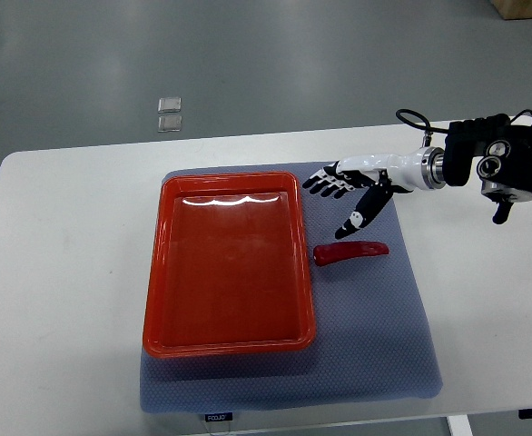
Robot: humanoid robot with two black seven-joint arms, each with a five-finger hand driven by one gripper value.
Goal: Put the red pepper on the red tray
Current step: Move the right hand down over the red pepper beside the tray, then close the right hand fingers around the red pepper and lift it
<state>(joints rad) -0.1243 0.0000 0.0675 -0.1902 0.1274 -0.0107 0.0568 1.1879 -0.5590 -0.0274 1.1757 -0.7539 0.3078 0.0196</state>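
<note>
lab-like room: white table [66, 272] on bare grey floor [248, 54].

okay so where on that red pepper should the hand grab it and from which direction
Probably across the middle of the red pepper, coming straight down from above. It lies flat and lengthwise on the grey mat, beside the red tray, with bare mat along both long sides for fingers. The open right hand hovers just beyond it, so a short descent should do.

A small white label [217, 417] sits on the front edge of the blue-grey mat [375, 363], at its lower left; its print is too small to read for certain. No other text, number or sign is legible anywhere.
</note>
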